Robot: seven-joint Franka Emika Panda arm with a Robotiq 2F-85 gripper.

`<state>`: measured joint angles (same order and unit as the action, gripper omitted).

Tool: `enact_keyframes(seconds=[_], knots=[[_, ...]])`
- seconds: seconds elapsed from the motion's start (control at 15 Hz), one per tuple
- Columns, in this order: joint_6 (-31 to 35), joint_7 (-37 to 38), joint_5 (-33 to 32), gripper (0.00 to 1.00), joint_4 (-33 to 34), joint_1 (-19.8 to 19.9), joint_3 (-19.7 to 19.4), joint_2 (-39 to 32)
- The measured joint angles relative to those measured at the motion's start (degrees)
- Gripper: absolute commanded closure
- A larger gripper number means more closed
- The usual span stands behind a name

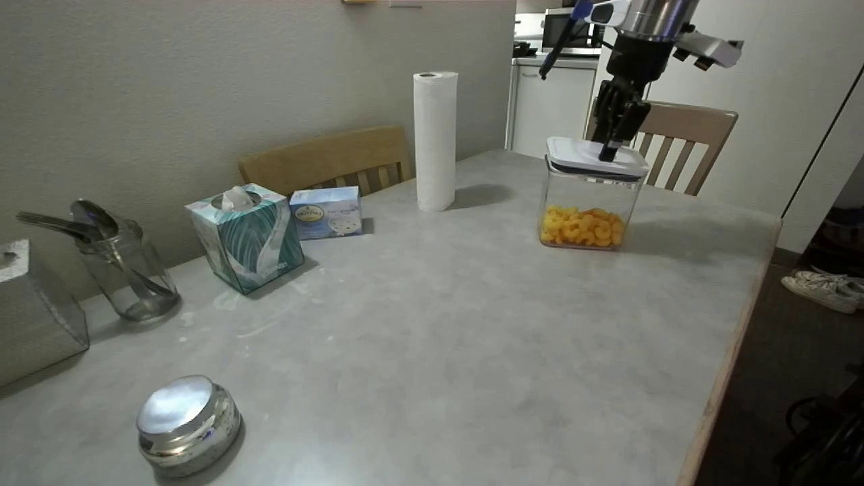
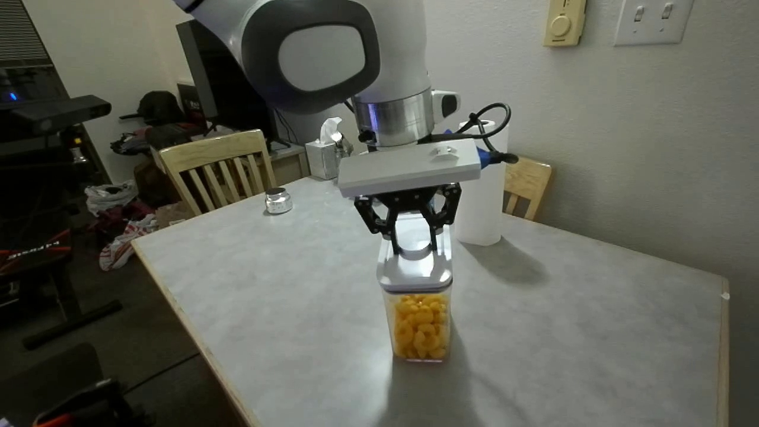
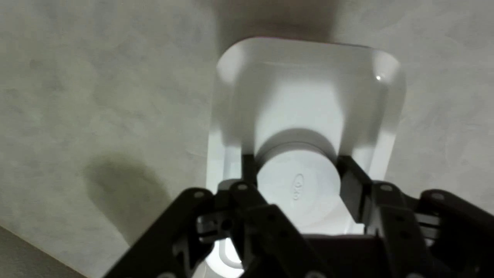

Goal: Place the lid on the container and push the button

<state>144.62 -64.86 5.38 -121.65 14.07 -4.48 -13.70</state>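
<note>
The clear square container [image 1: 563,196] with orange-yellow contents stands upright on the grey table; it also shows in an exterior view [image 2: 388,314]. The white lid [image 1: 574,154] lies on top of it, with a dark band under its rim. It also shows in an exterior view [image 2: 403,276] and the wrist view [image 3: 305,96]. I cannot tell if it sits fully down. The round white button [image 3: 299,177] stands raised in the lid's centre. My gripper [image 3: 296,166] points down, its fingers against both sides of the button; it also shows in both exterior views [image 1: 609,150] [image 2: 415,248].
A paper towel roll [image 1: 435,142] stands behind the container by the wall. A tissue box [image 1: 246,236], a tea box [image 1: 329,214], a glass jar with cutlery [image 1: 131,277] and a grey box [image 1: 40,317] line the wall side. A shiny metal jar [image 1: 189,425] stands far off.
</note>
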Motion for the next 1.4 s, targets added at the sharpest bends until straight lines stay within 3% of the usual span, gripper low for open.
enact_keyframes(seconds=[0.4, 1.33, 1.4], knots=[[-6.39, 3.46, -7.33, 0.71, 2.49, -0.16, -0.98, 0.01], [-7.67, 3.47, -6.89, 0.71, 2.95, -0.55, -0.18, -1.01], [-7.67, 3.47, -6.89, 0.44, 2.95, -0.56, -0.17, -1.32]])
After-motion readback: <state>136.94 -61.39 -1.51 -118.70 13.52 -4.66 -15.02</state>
